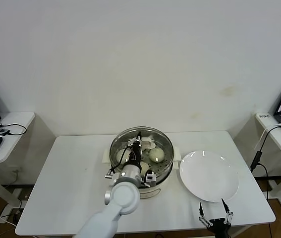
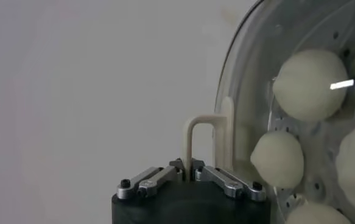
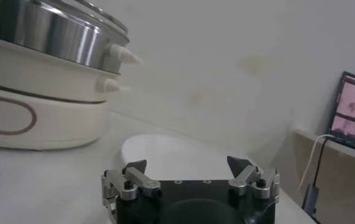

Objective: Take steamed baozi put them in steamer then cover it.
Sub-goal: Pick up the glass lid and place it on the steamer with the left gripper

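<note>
Now we close the task: left pincer [image 2: 191,165] clamped on the cover [image 1: 141,150] handle atop the steamer [image 1: 152,184], baozi [image 2: 309,84] inside, release next; right pincer [image 1: 215,218] wide, beside the plate [image 1: 209,176].

Head view high above table [image 1: 71,173], wrist views close, all sharing steamer [image 1: 141,154].

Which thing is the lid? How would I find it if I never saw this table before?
Find the white table, then the shiny steamer in its middle. The cover lies on top: see-through glass with a metal rim, buns showing underneath. Unlike the flat white plate beside it, it has a cream handle, pinched by the left claw.
</note>
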You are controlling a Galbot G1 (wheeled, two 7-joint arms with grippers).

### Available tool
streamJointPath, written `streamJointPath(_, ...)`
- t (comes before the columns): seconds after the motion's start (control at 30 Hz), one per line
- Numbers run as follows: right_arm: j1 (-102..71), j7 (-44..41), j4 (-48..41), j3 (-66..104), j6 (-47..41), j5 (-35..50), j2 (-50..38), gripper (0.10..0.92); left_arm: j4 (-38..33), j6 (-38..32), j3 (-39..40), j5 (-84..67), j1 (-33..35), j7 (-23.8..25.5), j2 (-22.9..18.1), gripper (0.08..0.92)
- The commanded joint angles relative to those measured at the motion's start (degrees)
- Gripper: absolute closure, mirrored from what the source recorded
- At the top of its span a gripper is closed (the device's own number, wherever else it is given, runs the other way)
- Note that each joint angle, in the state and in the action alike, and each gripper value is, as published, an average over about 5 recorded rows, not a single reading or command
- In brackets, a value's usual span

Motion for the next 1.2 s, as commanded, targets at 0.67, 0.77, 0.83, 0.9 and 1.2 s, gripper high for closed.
streamJointPath(0.67,-0.4,0.2,-0.2,-0.7,0.2,-0.6,0.1,0.202,2.7,0.0,0.2,-0.7,0.0,-1.0,-1.5,0.860)
streamJointPath(0.77,-0.4,0.2,-0.3,-0.7,0.2,-0.7,0.1,0.203,2.9,0.0,0.1,-0.7,0.2,-1.1,-1.6,0.860)
streamJointPath(0.83,-0.4,0.2,-0.3,-0.7,0.2,-0.7,0.1,0.203,3.0,-0.1,0.0,-0.7,0.2,-1.2,-1.6,0.860)
streamJointPath(0.9,-0.4,0.2,-0.3,-0.8,0.2,-0.8,0.1,0.203,3.2,-0.1,-0.1,-0.8,0.3,-1.4,-1.8,0.860)
streamJointPath(1.2,-0.6,0.1,-0.2,-1.1,0.2,-1.0,0.1,0.203,1.5,-0.1,-0.7,-1.4,1.1,-2.3,-1.9,0.814)
